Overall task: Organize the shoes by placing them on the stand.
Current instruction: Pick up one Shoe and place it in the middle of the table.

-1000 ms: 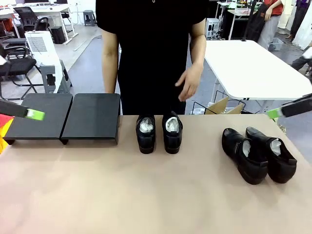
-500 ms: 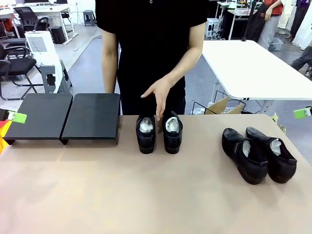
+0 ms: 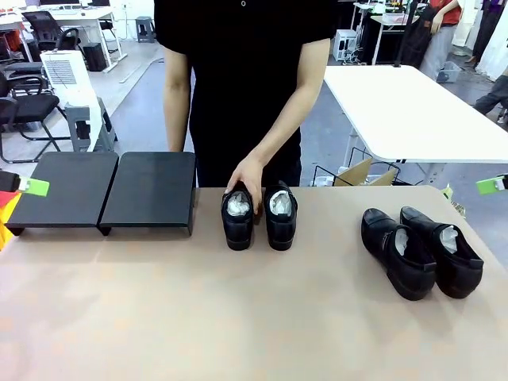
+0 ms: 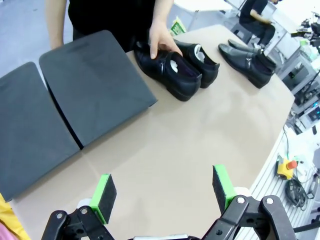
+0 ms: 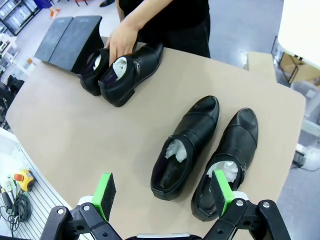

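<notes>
All four shoes stand on the table (image 3: 238, 325). The shoe nearest the stand (image 3: 237, 221) sits just right of the stand (image 3: 111, 190), its mate (image 3: 280, 216) touching or just beside it. A person's hand (image 3: 246, 179) rests on the nearer shoe's front part. The other pair (image 3: 397, 252) lies well apart from the stand, further right. The left gripper (image 4: 165, 190) hangs by the stand's left end, jaws wide and empty. The right gripper (image 5: 162, 192) hangs above the pair far from the stand, jaws wide and empty.

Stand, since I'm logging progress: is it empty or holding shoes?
Empty: the stand is bare; all four shoes sit on the table.
</notes>
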You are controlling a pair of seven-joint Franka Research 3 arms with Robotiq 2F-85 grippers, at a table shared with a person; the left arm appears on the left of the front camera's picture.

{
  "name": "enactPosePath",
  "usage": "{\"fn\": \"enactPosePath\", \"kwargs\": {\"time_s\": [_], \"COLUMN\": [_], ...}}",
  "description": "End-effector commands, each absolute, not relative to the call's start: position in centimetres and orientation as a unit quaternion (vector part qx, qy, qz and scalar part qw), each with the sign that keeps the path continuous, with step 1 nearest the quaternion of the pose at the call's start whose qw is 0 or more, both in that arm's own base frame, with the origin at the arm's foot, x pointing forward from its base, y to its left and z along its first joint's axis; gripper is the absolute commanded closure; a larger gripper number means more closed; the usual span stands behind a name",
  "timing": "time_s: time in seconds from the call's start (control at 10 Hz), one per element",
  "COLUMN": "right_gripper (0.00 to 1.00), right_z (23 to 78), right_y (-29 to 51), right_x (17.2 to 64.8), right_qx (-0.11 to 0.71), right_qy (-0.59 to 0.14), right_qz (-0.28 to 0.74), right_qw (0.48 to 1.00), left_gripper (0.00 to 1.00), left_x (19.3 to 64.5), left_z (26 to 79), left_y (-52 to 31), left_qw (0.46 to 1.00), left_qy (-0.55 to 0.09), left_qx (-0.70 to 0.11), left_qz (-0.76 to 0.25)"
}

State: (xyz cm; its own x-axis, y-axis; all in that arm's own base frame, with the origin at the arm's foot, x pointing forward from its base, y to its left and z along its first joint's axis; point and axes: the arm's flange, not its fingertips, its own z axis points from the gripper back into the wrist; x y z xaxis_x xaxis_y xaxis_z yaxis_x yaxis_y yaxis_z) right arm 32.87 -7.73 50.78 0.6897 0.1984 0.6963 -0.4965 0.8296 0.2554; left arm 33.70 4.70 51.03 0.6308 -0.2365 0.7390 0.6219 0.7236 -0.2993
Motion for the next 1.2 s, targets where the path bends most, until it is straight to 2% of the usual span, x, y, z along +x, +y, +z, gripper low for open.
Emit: {"fn": "enactPosePath", "kwargs": {"time_s": [0.0, 0.5, 0.7, 0.9, 1.1], "right_gripper": [0.0, 0.0, 0.0, 0.0, 0.0], "right_z": [50.9, 50.8, 52.0, 52.2, 52.5], "right_y": [-7.8, -7.8, -5.6, -5.1, -3.1], "right_x": [32.8, 32.8, 32.3, 32.6, 32.8], "right_qx": [0.223, 0.217, 0.169, 0.167, 0.112], "right_qy": [-0.346, -0.343, -0.321, -0.3, -0.266], "right_qz": [0.2, 0.194, 0.183, 0.183, 0.179], "right_qw": [0.889, 0.893, 0.914, 0.921, 0.941], "left_gripper": [0.0, 0.0, 0.0, 0.0, 0.0], "left_x": [33.6, 33.6, 33.6, 33.6, 33.6], "left_z": [51.1, 51.1, 51.1, 51.1, 51.1], "left_y": [4.9, 4.9, 4.9, 4.9, 4.9], "left_qw": [0.857, 0.857, 0.857, 0.857, 0.857], "left_qy": [-0.35, -0.35, -0.35, -0.35, -0.35], "left_qx": [-0.269, -0.269, -0.269, -0.269, -0.269], "left_qz": [-0.265, -0.265, -0.265, -0.265, -0.265]}}
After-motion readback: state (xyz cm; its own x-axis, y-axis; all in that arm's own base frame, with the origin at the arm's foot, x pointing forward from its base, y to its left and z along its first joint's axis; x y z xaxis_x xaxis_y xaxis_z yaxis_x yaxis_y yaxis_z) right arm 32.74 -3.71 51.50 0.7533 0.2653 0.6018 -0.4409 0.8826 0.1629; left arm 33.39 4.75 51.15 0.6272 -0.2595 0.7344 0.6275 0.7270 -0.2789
